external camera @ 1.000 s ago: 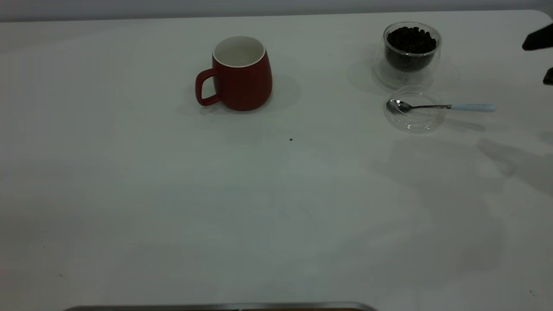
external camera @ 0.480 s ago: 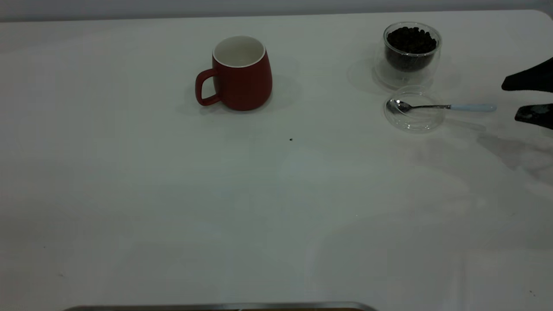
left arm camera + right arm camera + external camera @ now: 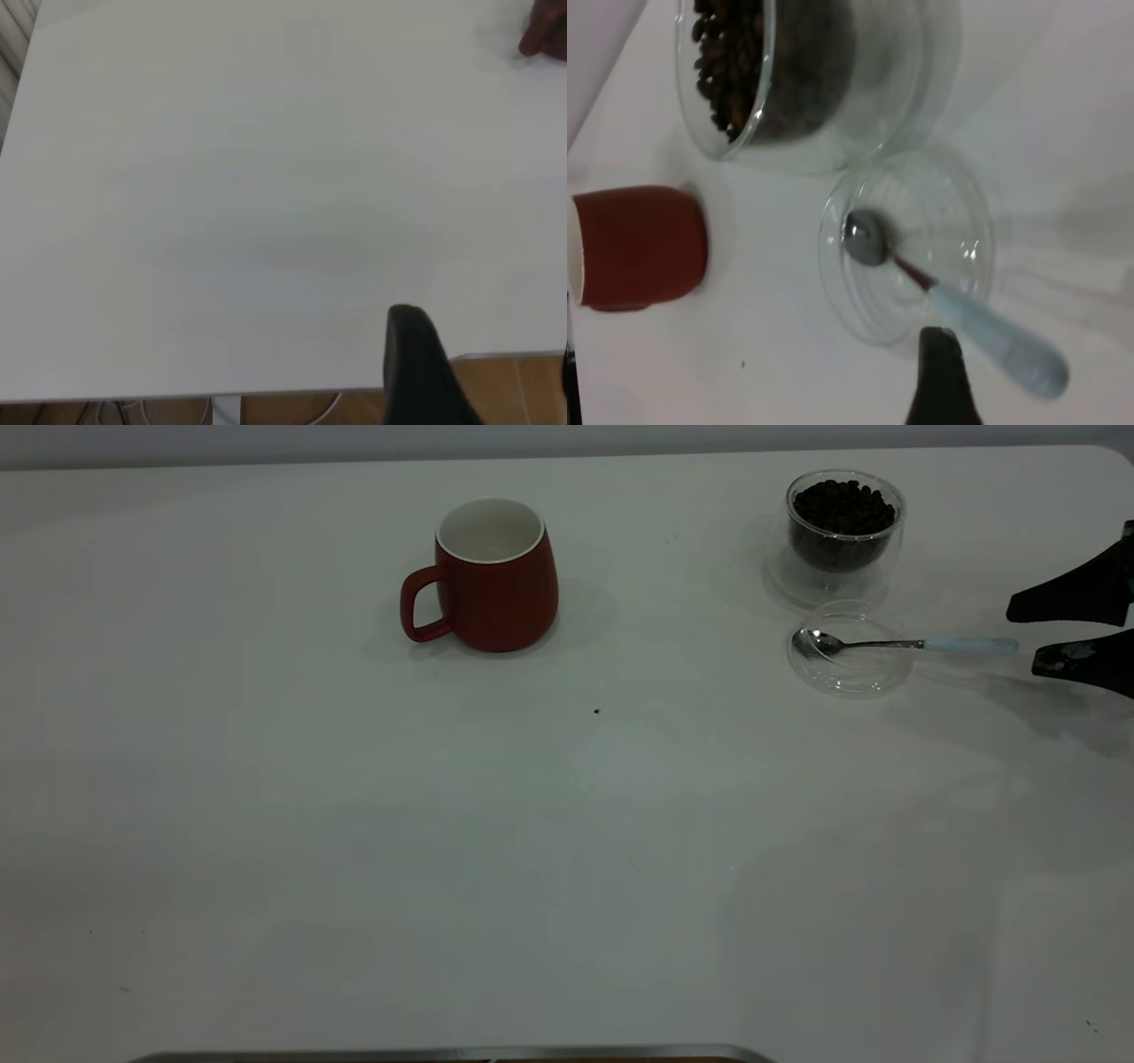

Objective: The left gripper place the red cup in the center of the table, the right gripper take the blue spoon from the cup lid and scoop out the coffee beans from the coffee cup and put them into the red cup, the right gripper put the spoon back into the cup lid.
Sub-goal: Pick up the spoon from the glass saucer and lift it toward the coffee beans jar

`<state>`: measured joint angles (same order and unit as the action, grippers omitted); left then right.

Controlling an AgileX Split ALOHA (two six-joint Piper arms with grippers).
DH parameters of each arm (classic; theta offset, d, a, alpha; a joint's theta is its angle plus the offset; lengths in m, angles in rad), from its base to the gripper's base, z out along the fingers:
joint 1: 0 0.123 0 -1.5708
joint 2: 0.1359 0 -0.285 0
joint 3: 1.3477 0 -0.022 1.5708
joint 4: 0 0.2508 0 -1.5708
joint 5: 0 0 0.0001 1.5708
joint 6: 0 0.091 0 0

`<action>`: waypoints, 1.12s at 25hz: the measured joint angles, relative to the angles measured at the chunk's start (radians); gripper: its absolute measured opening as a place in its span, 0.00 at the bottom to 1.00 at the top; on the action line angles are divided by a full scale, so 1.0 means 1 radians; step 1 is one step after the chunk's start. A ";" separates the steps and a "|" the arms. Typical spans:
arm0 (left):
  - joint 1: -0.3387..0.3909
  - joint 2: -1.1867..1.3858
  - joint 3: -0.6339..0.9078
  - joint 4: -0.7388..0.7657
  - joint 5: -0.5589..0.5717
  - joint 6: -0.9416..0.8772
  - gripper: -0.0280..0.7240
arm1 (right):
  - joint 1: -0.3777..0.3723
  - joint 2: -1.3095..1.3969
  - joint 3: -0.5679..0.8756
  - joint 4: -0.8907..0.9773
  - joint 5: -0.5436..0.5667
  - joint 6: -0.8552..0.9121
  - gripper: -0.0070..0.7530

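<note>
Exterior view: white table (image 3: 354,824) under grey wall; right gripper (image 3: 1028,638) open beside blue spoon (image 3: 912,644).

Red cup (image 3: 494,577) mid-table near far edge, coffee cup (image 3: 836,535) of coffee beans (image 3: 842,507) by far right corner, blue spoon (image 3: 904,643) across cup lid (image 3: 849,661), right gripper (image 3: 1028,636) spread at handle end

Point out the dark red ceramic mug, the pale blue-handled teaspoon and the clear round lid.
dark red ceramic mug (image 3: 496,589), exterior view, on its outer wall
pale blue-handled metal teaspoon (image 3: 970,645), exterior view, on its handle
clear round shallow lid (image 3: 849,677), exterior view, on its near rim
</note>
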<state>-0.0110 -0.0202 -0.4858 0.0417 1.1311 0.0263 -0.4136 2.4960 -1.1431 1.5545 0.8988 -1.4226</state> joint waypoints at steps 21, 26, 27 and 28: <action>0.000 0.000 0.000 0.000 0.000 0.000 0.63 | 0.065 0.107 -0.136 -0.020 0.082 0.114 0.77; 0.000 0.000 0.000 0.000 0.000 0.001 0.63 | 0.075 0.115 -0.138 -0.034 0.082 0.129 0.77; 0.000 0.000 0.000 0.000 0.000 0.002 0.63 | 0.076 0.115 -0.138 -0.045 0.083 0.136 0.77; 0.000 0.000 0.000 0.000 0.000 0.002 0.63 | 0.076 0.115 -0.138 -0.052 0.083 0.140 0.77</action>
<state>-0.0110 -0.0202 -0.4858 0.0417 1.1311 0.0286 -0.3379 2.6110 -1.2808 1.5029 0.9817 -1.2828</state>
